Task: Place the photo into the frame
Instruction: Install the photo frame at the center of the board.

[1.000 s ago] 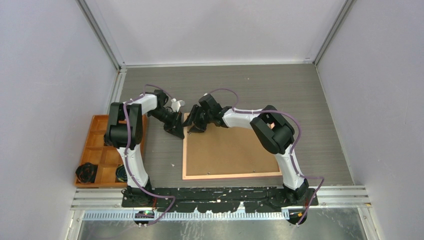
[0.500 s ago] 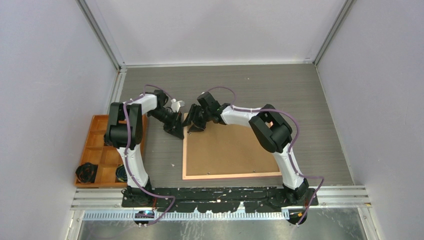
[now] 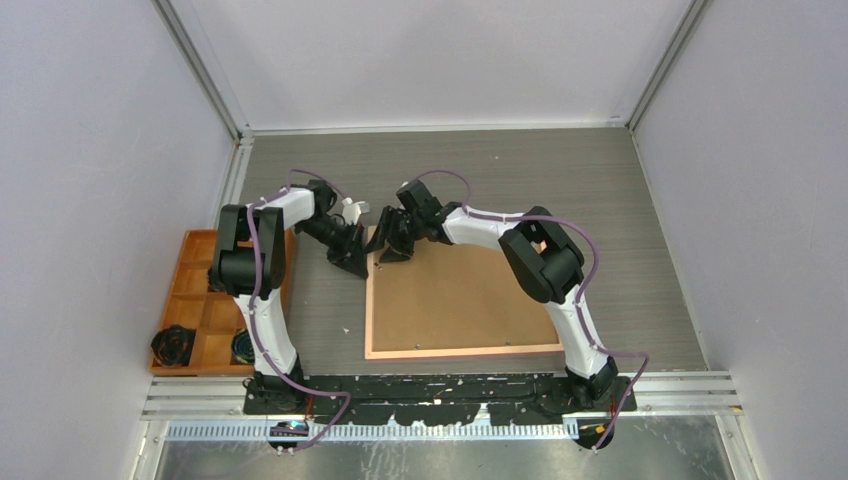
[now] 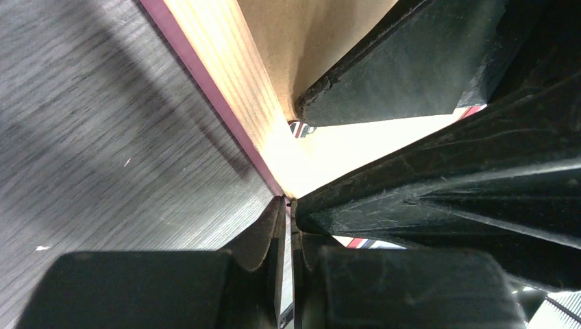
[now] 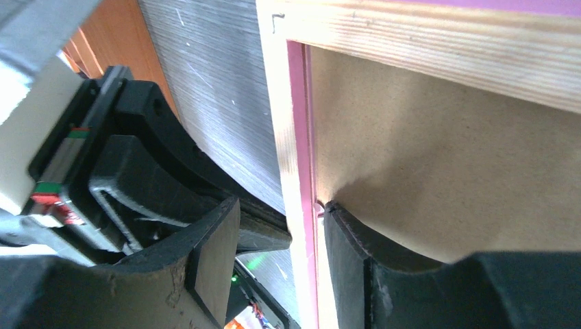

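A: Frame position?
B: Frame lies back up on the table, brown board inside it.
A: Grippers?
B: Both at its far left corner. Right gripper partly open, straddling the left rail, unclamped. Left gripper nearly closed against the outer edge; grip unclear.

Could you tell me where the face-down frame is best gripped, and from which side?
Probably take the frame by its left rail, pinched from above, one finger outside it, one on the backing board. It lies flat, so only that thin border gives purchase.
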